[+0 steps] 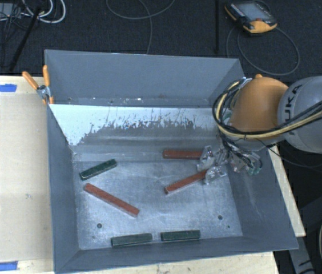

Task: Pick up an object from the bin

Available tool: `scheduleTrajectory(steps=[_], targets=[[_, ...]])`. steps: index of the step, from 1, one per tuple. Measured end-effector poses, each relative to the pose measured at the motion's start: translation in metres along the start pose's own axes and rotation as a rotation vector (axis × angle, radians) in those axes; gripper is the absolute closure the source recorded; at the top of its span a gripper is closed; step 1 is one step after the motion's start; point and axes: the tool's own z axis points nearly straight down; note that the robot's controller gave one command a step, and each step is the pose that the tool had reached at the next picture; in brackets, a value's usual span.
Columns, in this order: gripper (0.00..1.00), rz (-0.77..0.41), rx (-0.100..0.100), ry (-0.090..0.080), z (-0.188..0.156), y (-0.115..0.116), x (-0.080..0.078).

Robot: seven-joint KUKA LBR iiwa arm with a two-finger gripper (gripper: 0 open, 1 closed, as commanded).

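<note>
Lettering shows on the grey casing of the arm (309, 110) at the right, where "UK" can be read; the rest of the word is cut off behind the orange cover (258, 104). Yellow and black cables (225, 117) loop round that cover and hang in front of the wrist, so the parts beneath them are hard to make out.

The gripper (210, 169) sits low over the right side of the floor of the grey bin (144, 84), right at the upper right end of a short red-brown bar (184, 183); this bar lies tilted, its left end nearer the front of the bin. Metal parts overlap the bar's end, so whether they touch it cannot be told; nor can it be told whether the gripper is open or closed.

A second red-brown bar (182, 153) lies level at the foot of the back wall, its right end close to the gripper; the two bars lie apart. On the left half of the floor a long red-brown bar (111, 200) lies slantwise; just behind it lies a tilted dark green bar (98, 169), not touching it. Along the front wall lie a left green bar (131, 240) and a right green bar (180, 236), end to end with a small gap between them; all are well apart from the gripper.
</note>
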Motion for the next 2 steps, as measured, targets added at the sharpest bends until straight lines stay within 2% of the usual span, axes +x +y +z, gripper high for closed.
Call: scheduleTrajectory(steps=[1,2], targets=[[1.00,-0.001,0.000,0.000,0.000,0.000,0.000],[1.00,-0.058,-0.004,0.006,-0.148,0.008,-0.003]])
